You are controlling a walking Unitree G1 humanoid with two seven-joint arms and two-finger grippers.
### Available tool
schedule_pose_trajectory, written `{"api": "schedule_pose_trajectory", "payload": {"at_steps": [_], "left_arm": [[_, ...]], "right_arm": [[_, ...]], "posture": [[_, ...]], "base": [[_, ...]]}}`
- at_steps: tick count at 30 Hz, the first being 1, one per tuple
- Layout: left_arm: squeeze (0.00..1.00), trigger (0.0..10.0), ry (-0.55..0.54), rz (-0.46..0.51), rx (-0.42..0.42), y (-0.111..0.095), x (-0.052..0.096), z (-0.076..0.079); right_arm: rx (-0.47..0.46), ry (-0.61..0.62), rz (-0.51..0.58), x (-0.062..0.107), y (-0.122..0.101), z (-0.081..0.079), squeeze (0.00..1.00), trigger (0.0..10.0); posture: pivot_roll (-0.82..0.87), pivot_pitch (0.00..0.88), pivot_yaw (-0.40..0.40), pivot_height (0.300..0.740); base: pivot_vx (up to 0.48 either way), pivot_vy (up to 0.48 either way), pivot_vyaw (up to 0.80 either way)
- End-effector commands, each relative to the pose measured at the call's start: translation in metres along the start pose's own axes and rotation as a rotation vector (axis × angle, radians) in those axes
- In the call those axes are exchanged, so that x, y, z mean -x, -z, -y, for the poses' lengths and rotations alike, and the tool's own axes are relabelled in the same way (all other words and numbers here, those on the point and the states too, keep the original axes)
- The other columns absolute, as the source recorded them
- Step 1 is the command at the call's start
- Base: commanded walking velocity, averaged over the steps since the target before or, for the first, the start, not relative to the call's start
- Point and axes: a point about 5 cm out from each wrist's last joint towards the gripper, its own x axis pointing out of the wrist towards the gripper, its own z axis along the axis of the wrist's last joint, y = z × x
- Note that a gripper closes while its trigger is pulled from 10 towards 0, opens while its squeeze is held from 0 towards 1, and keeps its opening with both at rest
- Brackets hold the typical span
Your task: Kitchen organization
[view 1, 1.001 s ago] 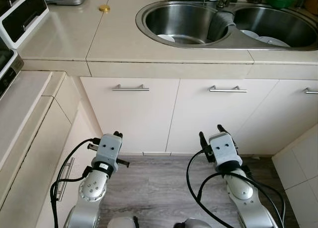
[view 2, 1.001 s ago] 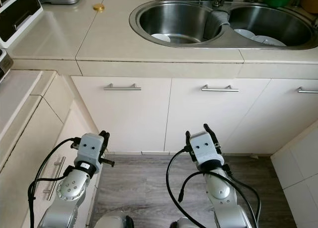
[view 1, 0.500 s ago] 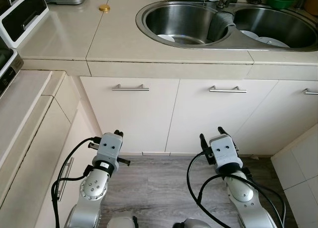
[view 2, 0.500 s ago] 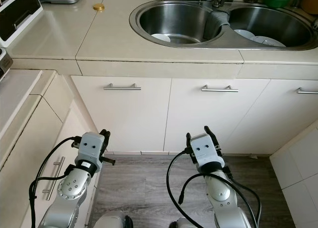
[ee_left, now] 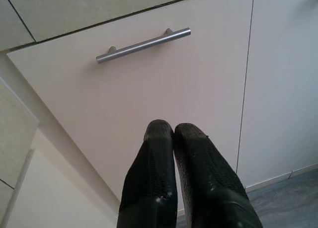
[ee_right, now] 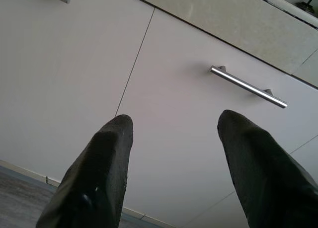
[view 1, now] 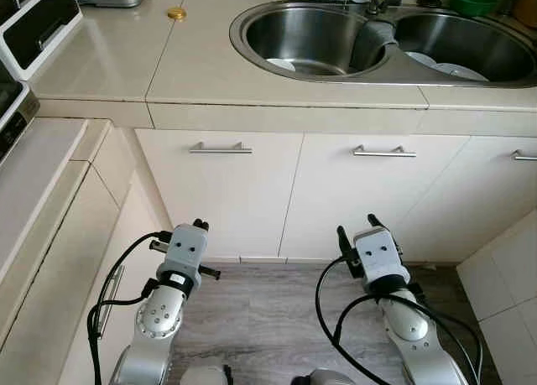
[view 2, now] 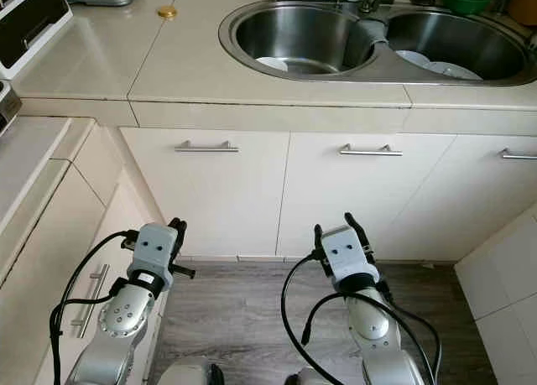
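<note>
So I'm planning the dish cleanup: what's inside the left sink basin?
One white dish lies at the front of the left sink basin, partly hidden by the front rim; the rest of the visible steel floor looks bare.

the two head eyes look down from high up at the sink (view 1: 319,37) and white cupboard doors (view 1: 220,192). each wrist camera looks up close at those same doors.
</note>
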Motion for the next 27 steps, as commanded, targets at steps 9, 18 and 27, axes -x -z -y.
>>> {"api": "schedule_pose_trajectory", "payload": {"at_steps": [9, 18, 27], "left_arm": [[0.0, 10.0, 0.006, 0.013, -0.023, -0.0016, 0.0021, 0.0033], [0.0, 10.0, 0.008, 0.008, -0.01, -0.0003, 0.003, 0.0036], [0.0, 10.0, 0.014, 0.012, 0.002, -0.0006, 0.0041, 0.0056]], "right_arm": [[-0.003, -0.009, -0.014, -0.0008, 0.0033, 0.0001, 0.0, 10.0], [-0.003, -0.01, -0.018, 0.0003, 0.0042, 0.0001, 0.0, 10.0], [0.001, -0.016, -0.022, 0.0013, 0.0053, 0.0002, 0.0, 10.0]], "posture": [[0.2, 0.0, -0.064, 0.74], [0.2, 0.0, -0.065, 0.74], [0.21, 0.0, -0.073, 0.74]], "base": [[0.0, 0.0, 0.0], [0.0, 0.0, 0.0], [0.0, 0.0, 0.0]]}}
